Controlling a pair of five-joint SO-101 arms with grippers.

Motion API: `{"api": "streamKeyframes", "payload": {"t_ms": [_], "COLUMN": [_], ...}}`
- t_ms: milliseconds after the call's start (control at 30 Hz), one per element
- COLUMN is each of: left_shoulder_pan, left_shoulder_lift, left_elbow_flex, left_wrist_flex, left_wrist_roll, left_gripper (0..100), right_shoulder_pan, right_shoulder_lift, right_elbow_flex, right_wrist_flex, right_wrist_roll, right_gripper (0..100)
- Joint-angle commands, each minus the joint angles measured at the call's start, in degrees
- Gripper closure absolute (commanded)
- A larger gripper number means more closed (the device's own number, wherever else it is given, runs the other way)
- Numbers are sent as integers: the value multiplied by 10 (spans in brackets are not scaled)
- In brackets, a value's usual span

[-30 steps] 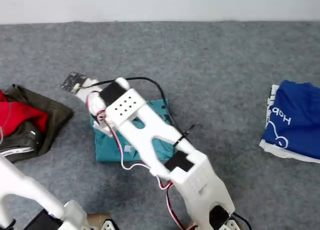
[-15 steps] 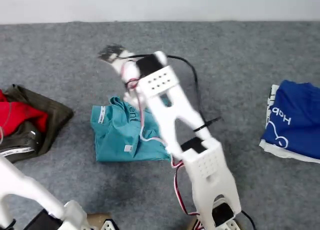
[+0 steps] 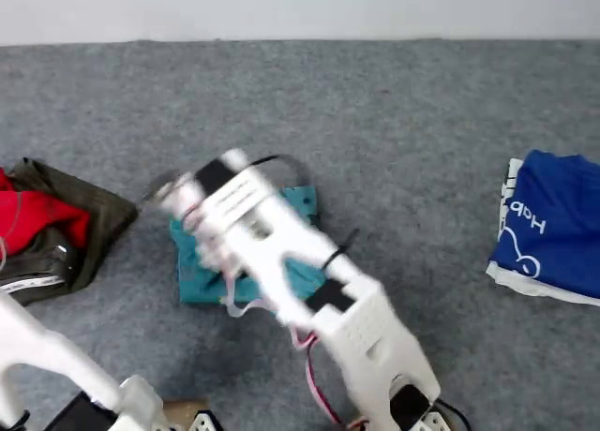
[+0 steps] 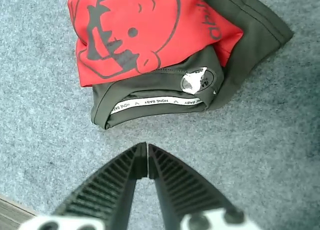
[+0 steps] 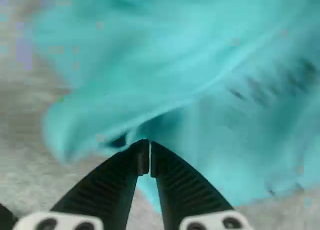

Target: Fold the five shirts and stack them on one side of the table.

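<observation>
A folded teal shirt (image 3: 199, 264) lies on the grey table left of centre; in the right wrist view the teal shirt (image 5: 200, 65) sits close under the fingertips. My right gripper (image 3: 171, 191) hangs blurred over the teal shirt's near left part, and the right gripper (image 5: 145, 146) is shut with no cloth visibly between its tips. At the left edge a red shirt (image 3: 37, 215) (image 4: 145, 30) rests on a dark olive shirt (image 3: 98, 215) (image 4: 165, 92). My left gripper (image 4: 147, 162) is shut over bare carpet, just short of the olive shirt's collar.
A folded blue shirt (image 3: 553, 225) lies on a white one (image 3: 525, 279) at the right edge. The left arm's white link (image 3: 47, 356) crosses the near left corner. Bare grey carpet (image 3: 422, 141) spreads between the teal shirt and the blue pile.
The right arm swung up and away to the far side of the teal shirt half a second ago; now it has come back down over the shirt's left part. The shirts have stayed put.
</observation>
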Motion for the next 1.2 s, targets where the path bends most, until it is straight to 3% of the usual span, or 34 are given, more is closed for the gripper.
{"api": "streamKeyframes", "payload": {"t_ms": [0, 133, 400, 633, 733, 900, 1167], "left_shoulder_pan": [-1, -2, -2, -2, -2, -2, -4], "left_shoulder_lift": [-25, -25, -25, -25, -25, -25, -25], "left_elbow_flex": [-3, -3, -3, -3, -3, -3, -3], "left_wrist_flex": [10, 10, 10, 10, 10, 10, 10], "left_wrist_roll": [5, 5, 5, 5, 5, 5, 5], "left_gripper": [983, 983, 983, 983, 983, 983, 983], "right_shoulder_pan": [-65, -65, 44, 87, 79, 3, -37], "right_shoulder_lift": [-43, -43, -63, -64, -61, -17, 63], "right_elbow_flex": [-80, -135, -141, -37, 16, 18, -147], "right_wrist_flex": [-5, 25, 34, 34, 31, 19, 8], "right_wrist_roll": [0, 0, 1, 4, 1, -11, -29], "right_gripper": [990, 990, 990, 990, 990, 990, 990]}}
